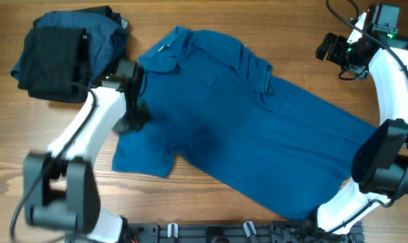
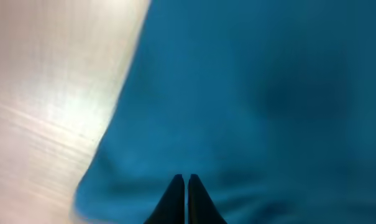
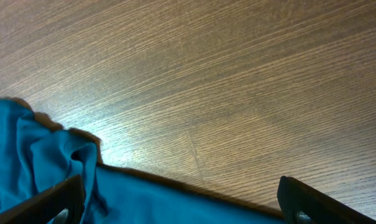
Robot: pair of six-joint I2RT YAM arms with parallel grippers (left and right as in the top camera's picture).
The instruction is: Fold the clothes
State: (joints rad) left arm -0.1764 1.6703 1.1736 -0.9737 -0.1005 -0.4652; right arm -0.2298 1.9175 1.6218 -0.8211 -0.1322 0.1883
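Observation:
A large medium-blue polo shirt (image 1: 257, 128) lies spread diagonally across the wooden table, with its collar (image 1: 164, 52) at the upper left. My left gripper (image 1: 133, 120) is low over the shirt's left side near the sleeve. In the left wrist view its fingers (image 2: 186, 182) are shut together over blue fabric (image 2: 268, 93), with nothing showing between the tips. My right gripper (image 1: 327, 48) is at the far right, off the shirt. In the right wrist view it is wide open and empty (image 3: 184, 208), above the shirt's edge (image 3: 45, 162).
A pile of a black garment (image 1: 52, 57) and a dark blue one (image 1: 102, 30) sits at the far left corner. Bare wood table (image 3: 206, 74) shows beyond the shirt's far edge and to its left (image 2: 45, 93). The arm bases stand at the front edge.

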